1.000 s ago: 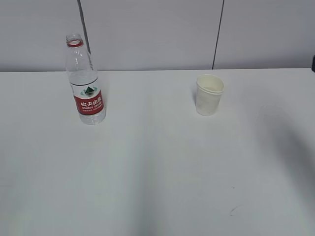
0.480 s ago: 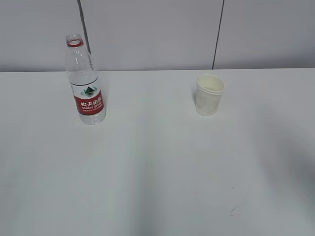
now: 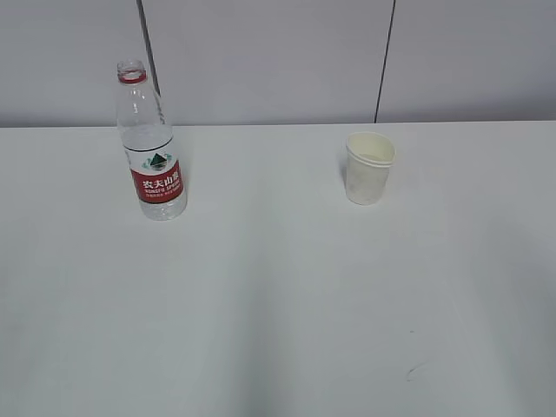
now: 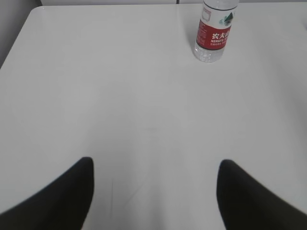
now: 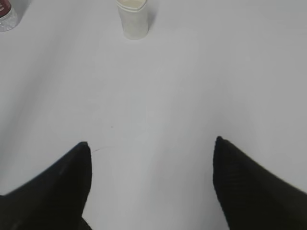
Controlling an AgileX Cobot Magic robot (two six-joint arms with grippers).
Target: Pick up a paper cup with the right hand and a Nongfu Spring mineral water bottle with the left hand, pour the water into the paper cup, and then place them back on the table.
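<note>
Reach step, nothing grasped. Left gripper wide open, empty; Nongfu Spring bottle far ahead, slightly right. Right gripper open, empty (paper cup ahead-left). Next: advance both.

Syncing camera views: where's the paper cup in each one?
Exterior: paper cup upright, right of centre, far half of the table.
Left wrist: not in view.
Right wrist: top edge, left of centre.
Shared landmark: Nongfu Spring bottle, visible in all three.
</note>
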